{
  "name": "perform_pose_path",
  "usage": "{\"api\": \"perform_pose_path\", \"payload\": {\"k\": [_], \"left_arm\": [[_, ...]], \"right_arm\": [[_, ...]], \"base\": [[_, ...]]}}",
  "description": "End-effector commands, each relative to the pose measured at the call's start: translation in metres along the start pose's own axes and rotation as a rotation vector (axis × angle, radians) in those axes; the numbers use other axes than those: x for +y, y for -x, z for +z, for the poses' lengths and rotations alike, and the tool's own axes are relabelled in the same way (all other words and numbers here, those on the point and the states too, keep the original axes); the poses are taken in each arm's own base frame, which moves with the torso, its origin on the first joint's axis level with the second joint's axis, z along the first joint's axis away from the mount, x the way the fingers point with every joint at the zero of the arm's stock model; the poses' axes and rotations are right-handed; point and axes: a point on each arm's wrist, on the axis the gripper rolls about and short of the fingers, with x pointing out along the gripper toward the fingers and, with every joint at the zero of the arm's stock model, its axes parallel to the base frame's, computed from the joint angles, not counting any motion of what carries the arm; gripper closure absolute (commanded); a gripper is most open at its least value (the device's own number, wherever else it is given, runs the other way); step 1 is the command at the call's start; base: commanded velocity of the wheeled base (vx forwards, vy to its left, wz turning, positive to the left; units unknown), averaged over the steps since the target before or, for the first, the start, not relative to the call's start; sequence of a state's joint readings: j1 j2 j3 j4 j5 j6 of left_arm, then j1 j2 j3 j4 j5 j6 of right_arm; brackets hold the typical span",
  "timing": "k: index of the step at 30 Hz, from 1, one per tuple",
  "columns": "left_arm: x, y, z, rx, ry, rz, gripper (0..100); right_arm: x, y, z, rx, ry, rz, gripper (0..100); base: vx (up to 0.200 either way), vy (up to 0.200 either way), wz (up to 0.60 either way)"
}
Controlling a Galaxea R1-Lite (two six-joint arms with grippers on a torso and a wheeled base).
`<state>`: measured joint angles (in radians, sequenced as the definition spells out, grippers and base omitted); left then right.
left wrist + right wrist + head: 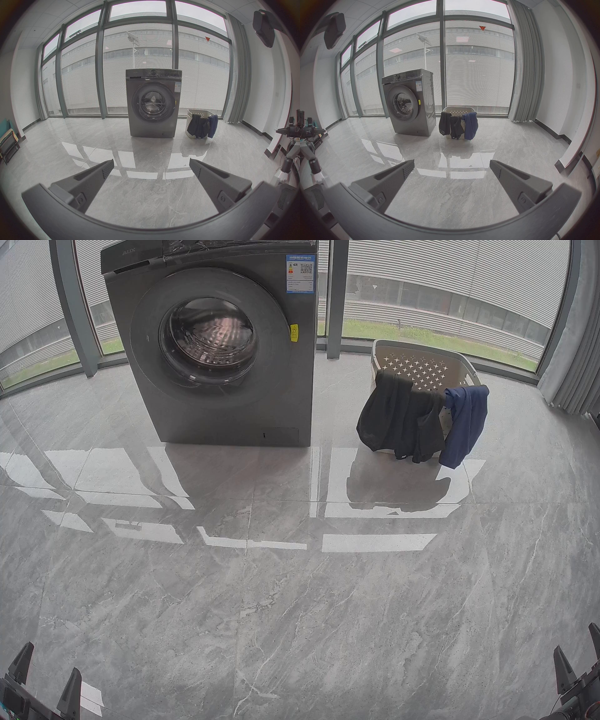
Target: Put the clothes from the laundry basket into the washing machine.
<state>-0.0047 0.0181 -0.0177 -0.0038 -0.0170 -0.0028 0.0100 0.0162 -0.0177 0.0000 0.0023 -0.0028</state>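
Demo room: window wall [137, 47], freestanding washing machine [215, 349]

1 washer [212, 346], 1 basket [431, 365], 2 garments [400, 418].

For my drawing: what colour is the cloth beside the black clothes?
Dark blue cloth; head view best.

The washing machine [215, 352] has a dark grey, metal-looking body with a smooth satin sheen. Its round door is glossy, with clear glass over a shiny steel drum. Just beside the machine, the laundry basket [431, 365] is pale matt plastic pierced with star-shaped holes. The black garment [400, 418] and blue garment [464, 421] on it are soft matt cloth. The floor [300, 602] under the machine is polished, mirror-glossy grey marbled tile.
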Motion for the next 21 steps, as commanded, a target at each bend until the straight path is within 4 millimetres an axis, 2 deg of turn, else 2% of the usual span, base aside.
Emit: {"api": "perform_pose_path", "payload": {"k": [1, 9, 21], "left_arm": [[0.0, 0.0001, -0.0052, -0.001, 0.002, 0.0, 0], [0.0001, 0.0, -0.0052, 0.0, 0.003, 0.002, 0], [0.0001, 0.0, -0.0052, 0.0, 0.014, 0.002, 0]], "right_arm": [[0.0, -0.0008, -0.0051, 0.011, 0.0, 0.001, 0], [0.0, -0.0008, -0.0051, 0.011, 0.0, 0.003, 0], [0.0, -0.0008, -0.0051, 0.011, 0.0, 0.003, 0]], "base": [[0.0, 0.0, 0.0], [0.0, 0.0, 0.0], [0.2, 0.0, 0.0]]}}
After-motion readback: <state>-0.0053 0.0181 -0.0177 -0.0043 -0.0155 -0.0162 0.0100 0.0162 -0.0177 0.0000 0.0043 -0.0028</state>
